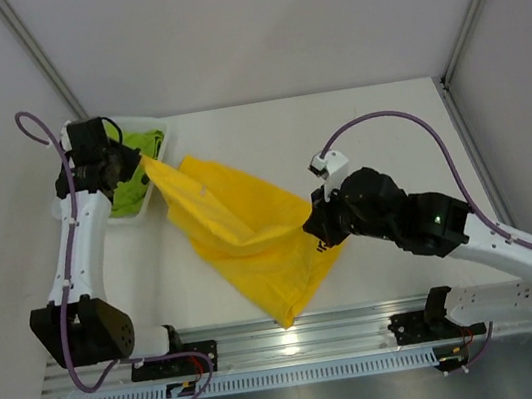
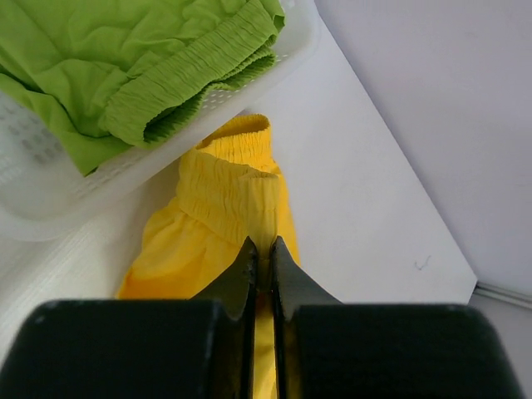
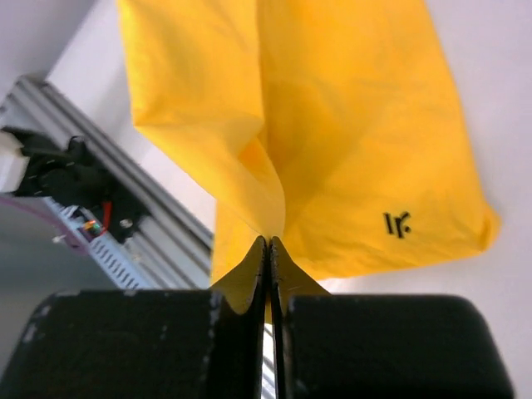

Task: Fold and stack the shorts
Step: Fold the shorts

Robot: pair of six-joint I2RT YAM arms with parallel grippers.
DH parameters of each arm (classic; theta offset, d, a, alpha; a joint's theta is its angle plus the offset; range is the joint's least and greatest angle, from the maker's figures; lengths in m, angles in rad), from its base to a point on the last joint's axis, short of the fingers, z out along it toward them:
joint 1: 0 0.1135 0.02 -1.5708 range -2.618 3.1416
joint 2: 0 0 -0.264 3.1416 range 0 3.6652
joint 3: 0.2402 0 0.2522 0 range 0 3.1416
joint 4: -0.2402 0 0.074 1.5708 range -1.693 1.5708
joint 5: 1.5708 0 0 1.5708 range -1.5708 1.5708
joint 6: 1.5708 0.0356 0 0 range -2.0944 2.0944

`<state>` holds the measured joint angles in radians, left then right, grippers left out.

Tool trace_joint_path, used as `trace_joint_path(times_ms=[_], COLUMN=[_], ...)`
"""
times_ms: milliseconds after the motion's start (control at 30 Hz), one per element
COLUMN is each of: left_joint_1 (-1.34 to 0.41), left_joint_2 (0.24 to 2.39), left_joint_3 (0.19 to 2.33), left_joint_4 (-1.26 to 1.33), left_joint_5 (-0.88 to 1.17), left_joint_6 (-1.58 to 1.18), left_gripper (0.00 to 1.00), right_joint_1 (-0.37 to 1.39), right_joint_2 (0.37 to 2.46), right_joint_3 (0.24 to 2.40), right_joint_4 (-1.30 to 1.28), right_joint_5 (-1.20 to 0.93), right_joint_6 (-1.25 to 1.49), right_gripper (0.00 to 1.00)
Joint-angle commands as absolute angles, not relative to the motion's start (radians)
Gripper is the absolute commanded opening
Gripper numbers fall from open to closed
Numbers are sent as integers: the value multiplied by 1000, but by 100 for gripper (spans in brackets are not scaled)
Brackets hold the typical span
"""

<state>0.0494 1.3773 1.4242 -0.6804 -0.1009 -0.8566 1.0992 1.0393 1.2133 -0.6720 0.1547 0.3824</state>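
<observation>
The left pincer (image 2: 260, 243) is pressed shut on the waistband end of the yellow shorts (image 1: 235, 225), just beside the basket (image 2: 50, 199) at the far left of the counter (image 1: 377, 131). The right pincer (image 3: 268, 241) pinches a fold of the same cloth near the counter's middle. The yellow shorts hang stretched between the two, sagging to a point by the near rail (image 1: 366, 320) with a small dark label (image 3: 397, 224) showing, while the green shorts (image 2: 125, 75) lie crumpled in the basket.
</observation>
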Motion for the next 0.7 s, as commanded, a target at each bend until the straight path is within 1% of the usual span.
trace_joint_path(times_ms=[0,100,133,167,333,533,667], left_joint_1=[35,11,11,-20,-55,-103,-132], left_joint_2=[1407,1445,1454,1468,1488,1528,1584], left_joint_3=[1407,1401,1387,1382,1333,1324,1333], left_joint_4=[-533,-477,-459,-443,-293,-157,-65], left_joint_5=[-80,-120,-121,-126,-143,-193,-184], left_joint_6=[-965,-1009,-1018,-1041,-1089,-1118,-1132], left_gripper=[0,0,0,0,0,0,1], right_joint_1=[939,833,772,744,589,496,466], right_joint_2=[1041,1055,1060,1060,1080,1183,1290], right_joint_3=[1160,1086,1054,1039,966,930,908], right_joint_4=[-690,-649,-638,-629,-580,-516,-467], right_joint_5=[37,12,12,12,12,-14,47], right_joint_6=[344,345,351,353,370,348,357], right_gripper=[0,0,0,0,0,0,0])
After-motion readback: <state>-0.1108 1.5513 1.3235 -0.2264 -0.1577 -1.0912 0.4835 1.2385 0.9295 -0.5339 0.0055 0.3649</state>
